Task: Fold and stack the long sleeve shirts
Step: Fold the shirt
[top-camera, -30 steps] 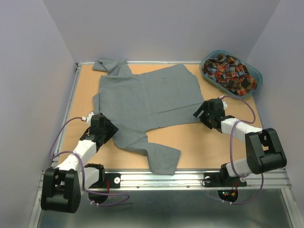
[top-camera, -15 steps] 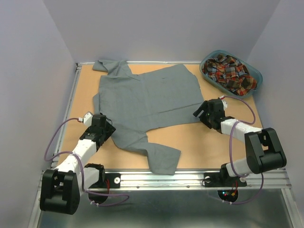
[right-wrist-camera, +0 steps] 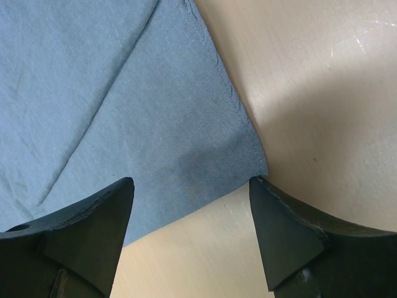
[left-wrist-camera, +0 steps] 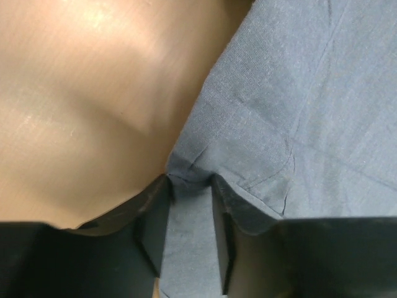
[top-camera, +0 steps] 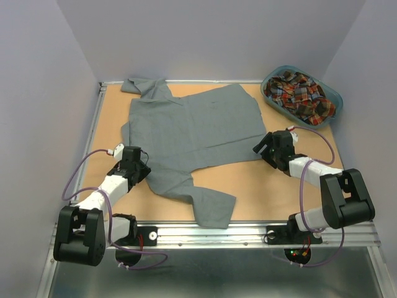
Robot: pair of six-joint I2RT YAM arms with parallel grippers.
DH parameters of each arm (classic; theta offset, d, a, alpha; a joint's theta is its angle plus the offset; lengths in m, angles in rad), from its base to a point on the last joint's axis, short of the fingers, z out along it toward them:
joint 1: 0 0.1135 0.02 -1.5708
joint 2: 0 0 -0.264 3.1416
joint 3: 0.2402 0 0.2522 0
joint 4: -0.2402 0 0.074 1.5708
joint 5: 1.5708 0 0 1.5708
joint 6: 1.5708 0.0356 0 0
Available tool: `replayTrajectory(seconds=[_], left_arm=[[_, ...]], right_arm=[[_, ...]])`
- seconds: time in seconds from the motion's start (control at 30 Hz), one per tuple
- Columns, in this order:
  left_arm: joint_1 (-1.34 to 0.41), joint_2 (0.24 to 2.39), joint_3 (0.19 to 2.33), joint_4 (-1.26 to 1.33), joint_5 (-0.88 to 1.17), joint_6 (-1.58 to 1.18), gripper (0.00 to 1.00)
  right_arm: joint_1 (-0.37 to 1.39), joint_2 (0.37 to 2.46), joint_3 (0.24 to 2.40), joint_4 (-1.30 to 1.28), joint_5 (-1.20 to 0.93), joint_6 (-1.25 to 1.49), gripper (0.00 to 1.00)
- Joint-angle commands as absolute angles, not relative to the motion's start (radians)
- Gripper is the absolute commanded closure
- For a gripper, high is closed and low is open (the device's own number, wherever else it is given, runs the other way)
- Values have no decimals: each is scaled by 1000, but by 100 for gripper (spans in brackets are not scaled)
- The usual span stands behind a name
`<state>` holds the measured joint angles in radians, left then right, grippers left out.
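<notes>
Grey shirt point(top-camera: 192, 133) is lying spread flat across the middle of the surface point(top-camera: 273, 186) in the overhead view, one sleeve trailing toward the lower centre and another bunching at the upper left. Plaid shirt point(top-camera: 299, 94) is sitting crumpled in the teal basket point(top-camera: 339, 99) at the upper right, close beside the right arm.

Left hand point(left-wrist-camera: 190, 181) is working at the grey shirt's left edge. Over the past second it has been nudging slightly up the frame and drawing its fingers point(left-wrist-camera: 152, 230) in from a wider stance. In the wrist view, a strip of grey cloth is now running between them and puckering at the tips (looks like a pinch taking hold).

Right hand point(right-wrist-camera: 191, 186) is holding where it was, spread wide and straddling the shirt's lower right corner, gripping nothing.

Reading: the left side is getting secured first, the right is waiting to close, and the fold itself is not yet starting
</notes>
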<state>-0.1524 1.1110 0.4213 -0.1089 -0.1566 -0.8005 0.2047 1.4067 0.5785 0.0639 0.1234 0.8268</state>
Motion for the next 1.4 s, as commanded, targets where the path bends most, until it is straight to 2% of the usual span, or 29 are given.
replayTrajectory(seconds=[0.0,0.1,0.3,0.57,0.67,0.77,0.8,0.9,1.2,1.37], left_arm=[[-167,1108,425,-138,-140,-792,69],[-169,1092,429,-152,-135,-793,82],[-170,1036,451,-205,-140,-788,95],[-172,988,462,-250,-103,-801,96],[-172,983,471,-265,-97,-801,97],[-170,971,485,-290,-98,-807,97],[-172,965,492,-302,-100,-811,99],[-172,950,514,-350,-101,-816,99],[-170,864,531,-410,-101,-848,99],[-169,867,552,-422,-129,-848,99]], right_arm=[[190,1397,548,64,163,819,20],[189,1401,549,63,176,821,23],[184,1419,551,63,196,828,28],[184,1440,552,64,218,847,43],[184,1436,548,63,224,847,52],[184,1408,532,63,225,842,69],[183,1399,531,61,227,838,80],[184,1347,520,51,241,821,99],[184,1206,570,-43,293,766,99],[184,1224,643,-54,284,721,99]])
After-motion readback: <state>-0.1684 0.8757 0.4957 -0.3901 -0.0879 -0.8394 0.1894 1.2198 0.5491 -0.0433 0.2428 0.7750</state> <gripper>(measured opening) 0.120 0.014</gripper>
